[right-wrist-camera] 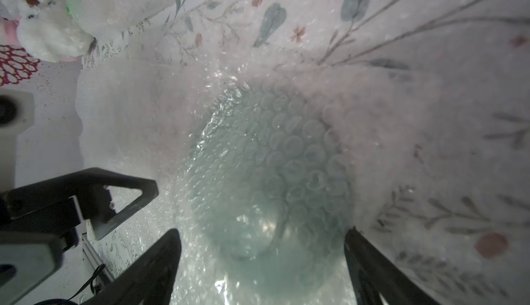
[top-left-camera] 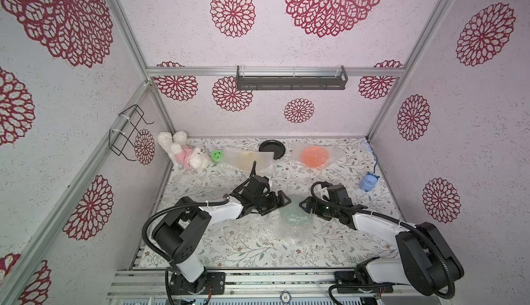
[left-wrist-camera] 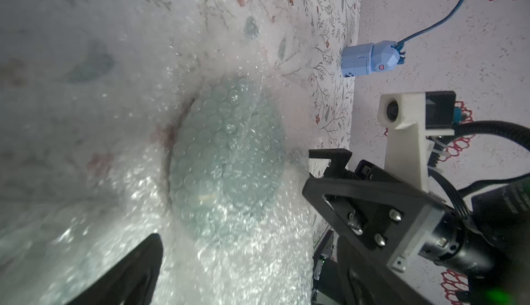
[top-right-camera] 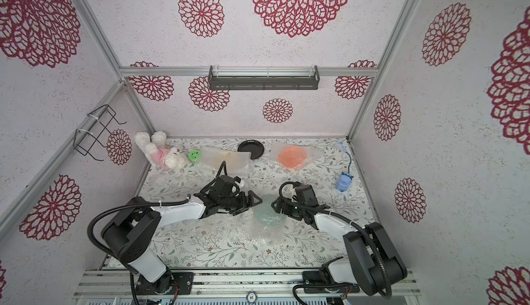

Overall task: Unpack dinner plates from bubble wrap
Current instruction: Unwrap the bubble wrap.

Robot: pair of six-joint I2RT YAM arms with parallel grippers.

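Note:
A blue-green dinner plate point(top-left-camera: 296, 217) point(top-right-camera: 268, 216) lies near the table's middle under a sheet of clear bubble wrap point(top-left-camera: 258, 230). My left gripper point(top-left-camera: 282, 201) point(left-wrist-camera: 265, 257) hovers at its left edge, open, with only wrap point(left-wrist-camera: 86, 226) below its fingers. Facing it from the right, my right gripper point(top-left-camera: 304, 204) point(right-wrist-camera: 262, 257) is open over the covered plate point(right-wrist-camera: 272, 174). At the back, a black plate point(top-left-camera: 269, 146) lies bare, an orange plate point(top-left-camera: 315, 157) sits in bubble wrap, and a cream plate point(top-left-camera: 246, 159) shows dimly under another sheet.
A white plush bunny point(top-left-camera: 183, 153) and a small green smiley disc point(top-left-camera: 217, 155) lie at the back left. A blue toy point(top-left-camera: 368, 181) with a cord stands by the right wall. A wire rack point(top-left-camera: 126, 131) hangs on the left wall.

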